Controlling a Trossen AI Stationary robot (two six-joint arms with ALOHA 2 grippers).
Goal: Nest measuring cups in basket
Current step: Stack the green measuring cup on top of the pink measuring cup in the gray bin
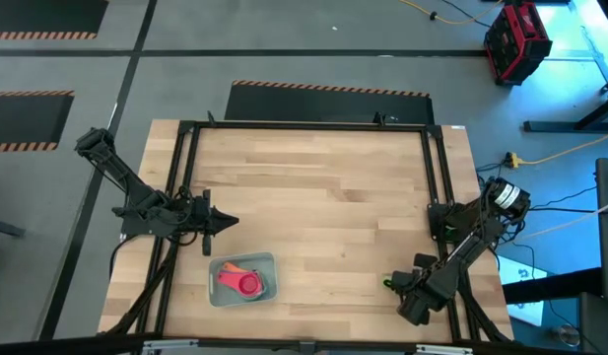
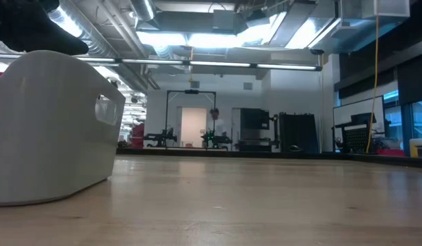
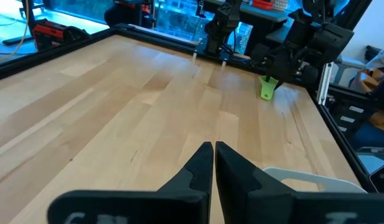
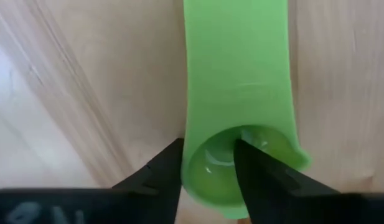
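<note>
Presently the right claw (image 4: 207, 165) straddles the green cup (image 4: 241, 106) at the table's (image 1: 313, 197) five o'clock, jaws half-closed, one finger inside the bowl; a thin rim pinch may slip before the basket (image 1: 242, 279) at seven o'clock; left claw (image 3: 213, 168) shut.

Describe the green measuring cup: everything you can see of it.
The green measuring cup is glossy, bright-green plastic with a small round bowl and a broad flat handle. It lies on the wooden table near the right edge, far from the basket. The right gripper is down on it, one finger inside the bowl and the other outside the rim.
</note>
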